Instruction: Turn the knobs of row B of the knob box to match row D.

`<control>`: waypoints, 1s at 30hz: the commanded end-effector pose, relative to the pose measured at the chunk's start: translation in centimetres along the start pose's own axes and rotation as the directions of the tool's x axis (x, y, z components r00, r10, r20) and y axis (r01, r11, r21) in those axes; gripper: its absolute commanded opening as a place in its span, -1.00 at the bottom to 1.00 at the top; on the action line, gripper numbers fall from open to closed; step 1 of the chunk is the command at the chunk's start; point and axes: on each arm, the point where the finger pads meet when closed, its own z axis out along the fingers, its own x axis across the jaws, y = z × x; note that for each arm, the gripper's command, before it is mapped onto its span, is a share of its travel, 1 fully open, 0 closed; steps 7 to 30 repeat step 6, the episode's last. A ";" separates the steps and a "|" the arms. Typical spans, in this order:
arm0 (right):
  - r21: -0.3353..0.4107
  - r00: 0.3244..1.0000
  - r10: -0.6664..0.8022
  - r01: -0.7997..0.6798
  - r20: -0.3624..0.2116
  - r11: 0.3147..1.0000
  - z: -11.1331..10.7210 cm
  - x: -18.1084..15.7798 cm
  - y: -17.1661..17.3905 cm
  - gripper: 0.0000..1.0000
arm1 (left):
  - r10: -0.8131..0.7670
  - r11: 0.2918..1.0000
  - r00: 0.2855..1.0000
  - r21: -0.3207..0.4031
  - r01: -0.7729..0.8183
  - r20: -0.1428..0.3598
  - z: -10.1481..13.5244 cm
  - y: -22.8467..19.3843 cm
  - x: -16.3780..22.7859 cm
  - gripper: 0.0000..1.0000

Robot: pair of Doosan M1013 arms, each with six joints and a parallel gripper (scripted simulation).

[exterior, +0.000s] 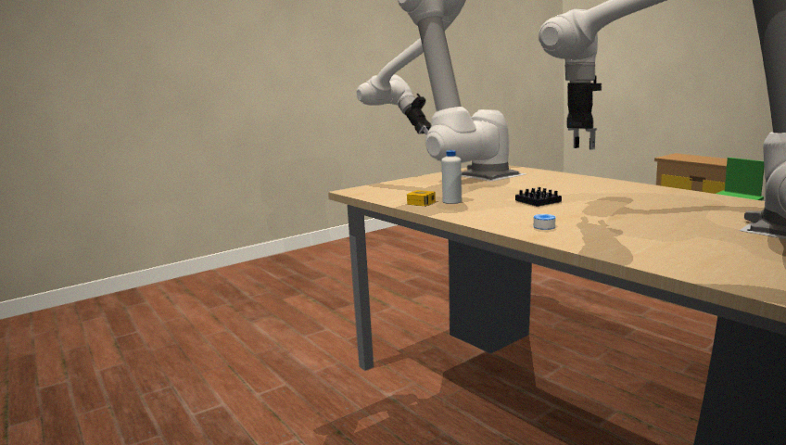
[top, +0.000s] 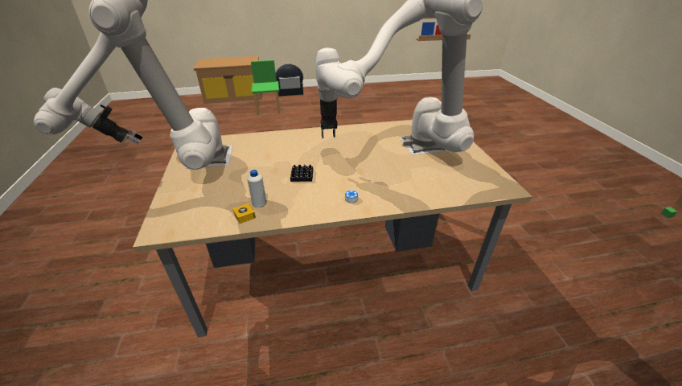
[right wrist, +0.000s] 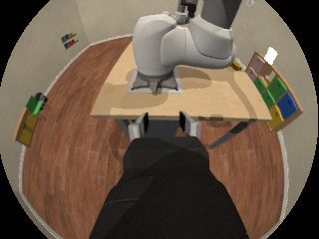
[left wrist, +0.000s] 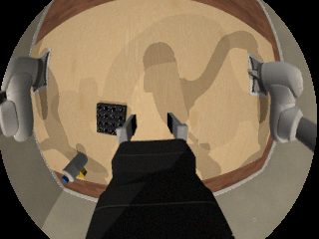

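The black knob box (top: 301,178) (exterior: 538,199) (left wrist: 111,119) lies on the table with short knobs standing in a grid on top. The knob marks and the socket are too small to make out. My left gripper (top: 328,134) (exterior: 584,141) (left wrist: 152,119) is open and empty, pointing down high above the table. In the left wrist view the box lies left of the fingers, close beside the left finger in the picture. My right gripper (top: 134,137) (exterior: 424,131) (right wrist: 163,118) is open and empty, off the table's end beyond its own arm base.
A white bottle (top: 256,190) (exterior: 451,181) (left wrist: 77,165) with a blue cap stands near the box. A yellow block (top: 244,214) (exterior: 420,198) lies beside the bottle. A blue and white round tin (top: 351,196) (exterior: 544,222) stands near the table's front edge. Both arm bases stand on the table.
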 end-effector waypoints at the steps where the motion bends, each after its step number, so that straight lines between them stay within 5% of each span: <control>1: -0.001 1.000 0.000 0.000 0.000 1.000 0.0 0.0 0.0 1.00 | 0.000 1.000 1.000 -0.001 0.000 0.001 -0.1 0.0 0.0 1.00; 30: -0.001 1.000 0.000 0.000 0.000 1.000 0.0 0.0 0.0 1.00 | 0.000 1.000 1.000 -0.001 0.000 0.001 -0.1 0.0 0.0 1.00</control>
